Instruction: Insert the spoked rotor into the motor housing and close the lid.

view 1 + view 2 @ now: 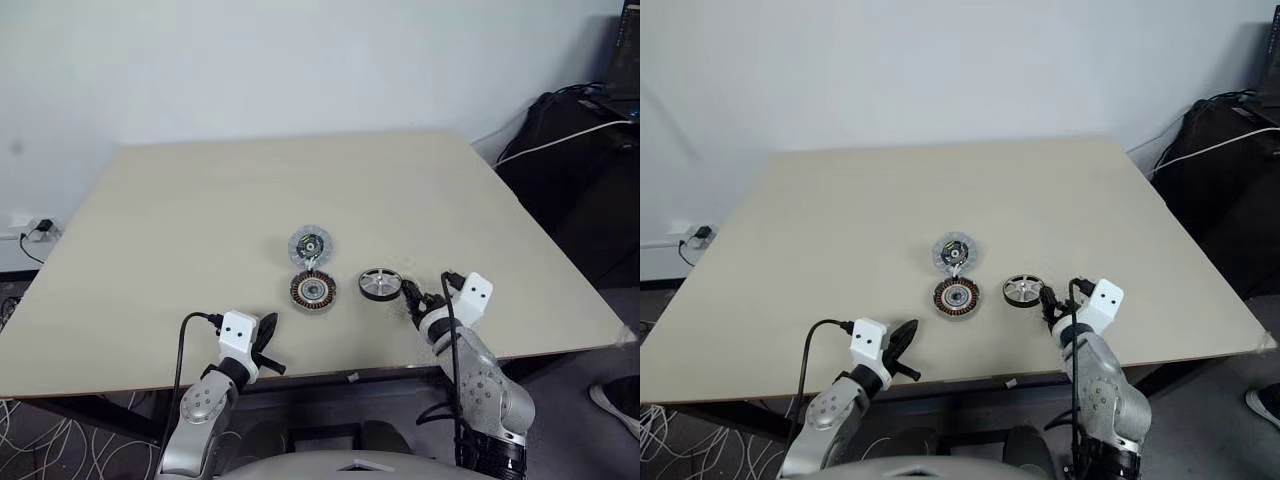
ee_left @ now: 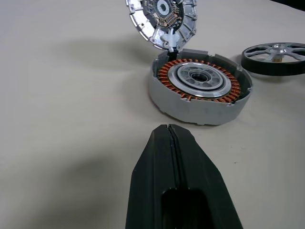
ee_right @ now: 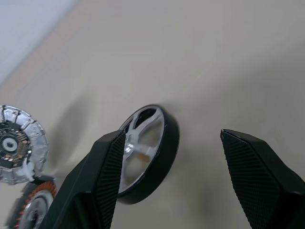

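We're at the rotor pickup: our right gripper (image 3: pixel 169 176) gapes wide beside the spoked rotor (image 1: pixel 380 284), which lies at 3 o'clock of the motor housing (image 1: pixel 313 290), lid (image 1: pixel 310 245) at its 12, left gripper (image 2: pixel 171 143) shut, next straddle and clamp the rim.

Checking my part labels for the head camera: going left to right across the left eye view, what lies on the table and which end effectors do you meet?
left end effector → motor housing, with the lid directly behind it → spoked rotor → right end effector.
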